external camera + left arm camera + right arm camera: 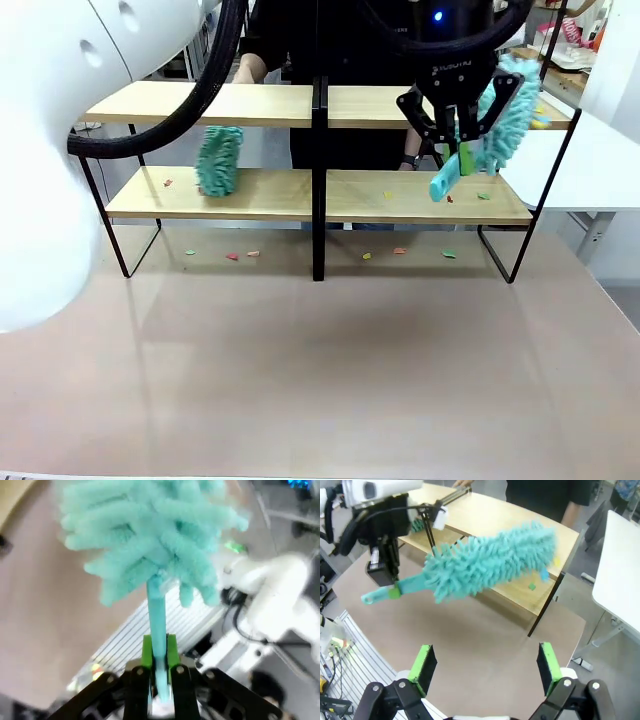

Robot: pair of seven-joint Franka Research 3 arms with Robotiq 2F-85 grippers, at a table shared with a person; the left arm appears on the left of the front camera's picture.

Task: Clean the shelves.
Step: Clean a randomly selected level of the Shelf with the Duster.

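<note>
the step in hand looks like sweeping the upper right board of the shelves (260, 195) with the teal duster (505, 110). the left gripper (462, 150) pinches its handle tight between the green pads, with the fluffy head tilted up toward 1 o'clock from the gripper, in front of the rack's right half. to do it well, i'd judge the wrist should tip the head down toward 6 o'clock until it lies on the board, then draw it out toward the open end at 3 o'clock, so the coloured scraps (450, 199) go off the edge and not against the central post (318, 180). the board and thin frame are close, so the gripper should come in from the front and stay off both. the right gripper (485, 664) is spread wide and holds nothing, above the desk (320, 380) off the rack's right end. the shelves stand at 12 o'clock in the front view, on the far part of the desk, reaching from 9 to 3 o'clock. they are four light wood boards in two tiers on a thin black frame, bare but for a few scraps on the lower boards and at the right end of the upper right one, with loose bits (232, 256) on the desk beneath. a second duster (220, 160) stands on the lower left board; what holds it is hidden.
</note>
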